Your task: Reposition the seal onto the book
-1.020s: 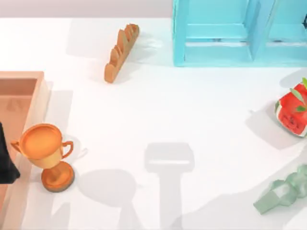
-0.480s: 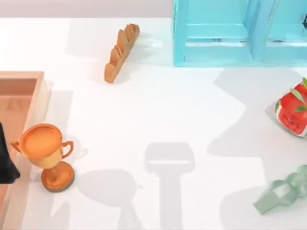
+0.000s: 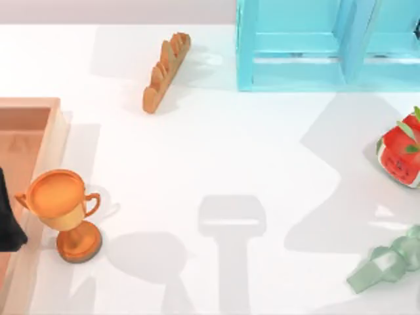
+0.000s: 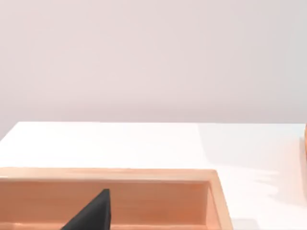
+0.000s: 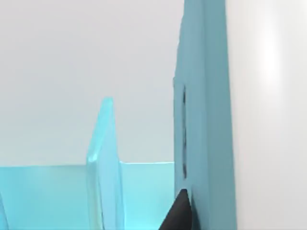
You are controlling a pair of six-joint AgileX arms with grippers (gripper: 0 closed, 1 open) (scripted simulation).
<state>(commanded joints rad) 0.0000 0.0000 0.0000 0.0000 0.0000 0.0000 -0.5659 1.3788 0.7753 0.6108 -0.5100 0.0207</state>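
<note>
The broad shadow on the right half of the table (image 3: 216, 151) has spread and slid toward the shelf (image 3: 295, 72) since half a second ago, now reaching from the shelf's front edge down past the red fruit (image 3: 399, 154); everything standing on the table sits where it was.

The right gripper (image 5: 180, 211) shows as a dark tip right beside a blue and white block-like object, with a thin divider panel and the shelf's inner floor beyond it. Whether it is released or clenched I cannot tell.

The left gripper (image 4: 91, 213) shows as a dark wedge over the inside of the wooden tray (image 4: 144, 173), which lies at the table's left edge. Its state cannot be told either.

Just beside the tray's near corner stands an orange trophy (image 3: 62, 203), upright. A brown ridged loaf (image 3: 165, 71) lies slanted near the back, left of the shelf. A pale green glassy piece (image 3: 387, 262) lies at the front right, below the red fruit.
</note>
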